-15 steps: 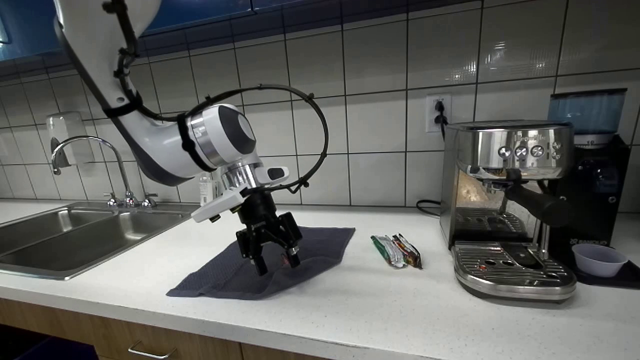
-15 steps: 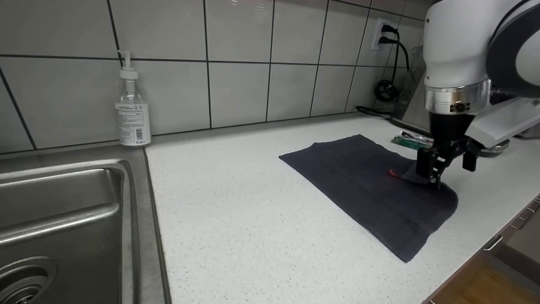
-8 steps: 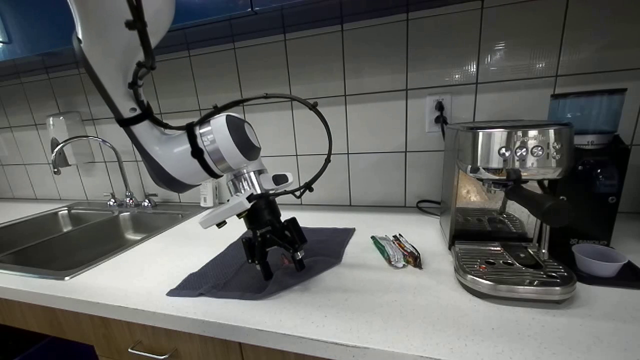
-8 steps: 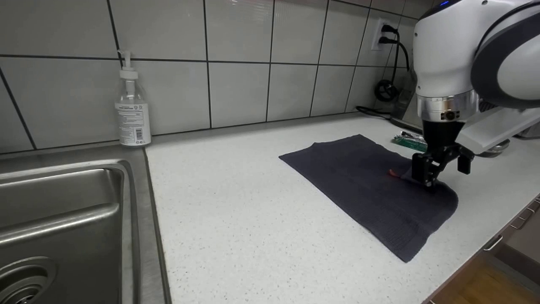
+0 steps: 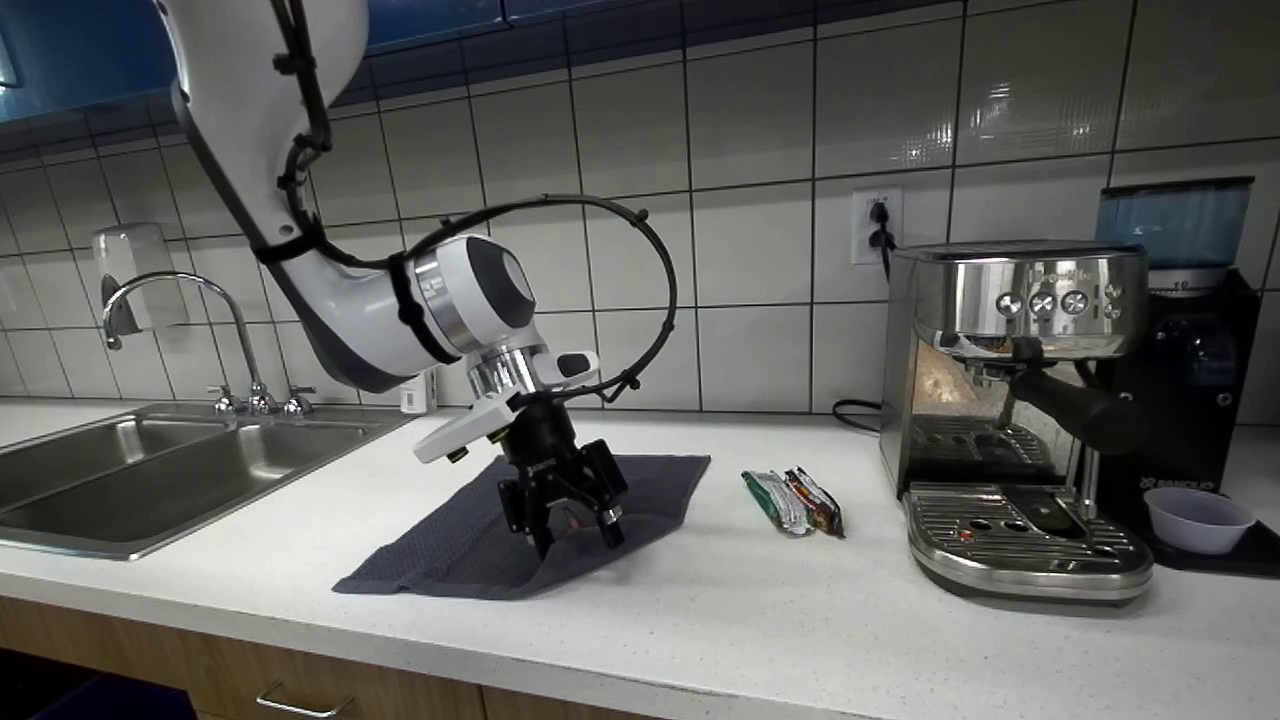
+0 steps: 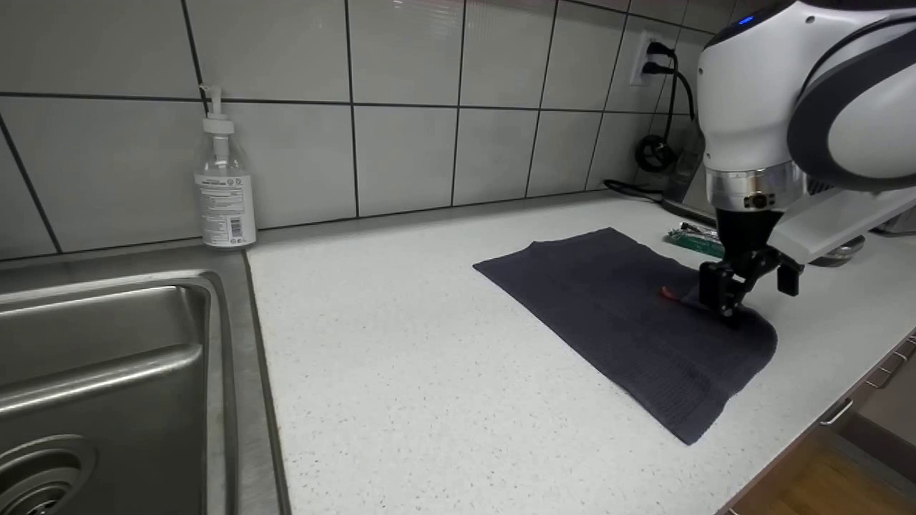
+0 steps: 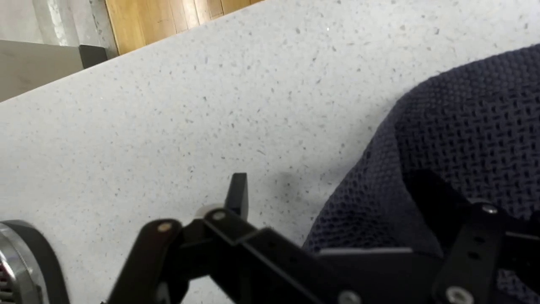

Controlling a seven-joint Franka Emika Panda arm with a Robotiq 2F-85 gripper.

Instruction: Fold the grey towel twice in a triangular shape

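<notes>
- The grey towel (image 6: pixel 608 307) is spread out on the white counter (image 6: pixel 372 343), between the sink (image 6: pixel 250 400) and the coffee machine (image 5: pixel 960 400).
- A little red tag (image 6: pixel 668 293) can be seen on the cloth, near the gripper (image 5: pixel 578 546).
- The gripper is held low, at one side of the towel, by the big white robot arm (image 5: pixel 345 320).
- The fingers (image 7: pixel 238 194) are spread wide apart, and the edge of the cloth is seen between them in the wrist view.
- One finger is held at the cloth, and the other is held over the counter, just past the cloth's edge.
- Whether the cloth is touched by a finger cannot be told.
- A soft bend is shown in the cloth, close to its edge.
- Two shiny packets (image 5: pixel 785 505) are laid side by side on the counter, between the towel and the coffee machine.
- A black grinder (image 5: pixel 1180 380) is stood just beside the coffee machine, and a small pale bowl (image 5: pixel 1198 525) is set in front of it.
- A clear pump bottle (image 6: pixel 227 207) is stood upright by the tiled wall (image 6: pixel 401 157), at the corner of the sink.
- A shiny tap (image 5: pixel 247 345) is fixed at the back of the sink.
- Black plugs (image 6: pixel 660 48) are pushed into a socket (image 6: pixel 639 75) on the wall.
</notes>
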